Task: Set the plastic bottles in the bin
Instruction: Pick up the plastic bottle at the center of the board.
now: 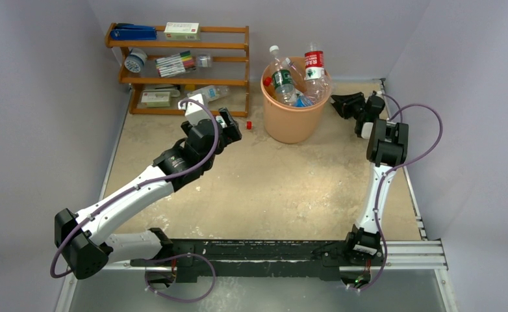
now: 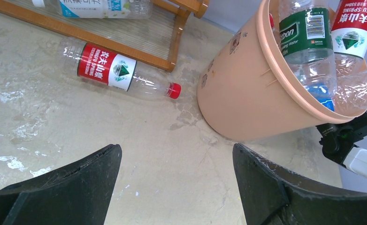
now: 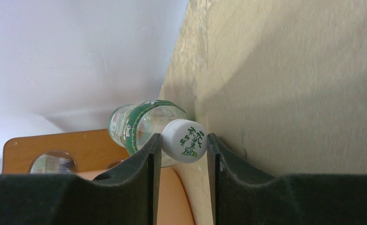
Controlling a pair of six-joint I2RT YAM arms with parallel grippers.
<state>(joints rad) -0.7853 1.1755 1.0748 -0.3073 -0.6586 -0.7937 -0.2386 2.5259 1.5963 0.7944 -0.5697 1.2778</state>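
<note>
Green-label bottle (image 3: 143, 123) — white cap (image 3: 184, 138) pinched in right gripper (image 3: 183, 149); left gripper (image 2: 177, 157) spread wide, empty.

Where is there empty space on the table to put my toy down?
The big bare patch is the middle of the table, between the left arm and the right arm, in front of the bin. It is crowded by the shelf, where a red-labelled bottle lies, and inside the bin, full of bottles.
</note>
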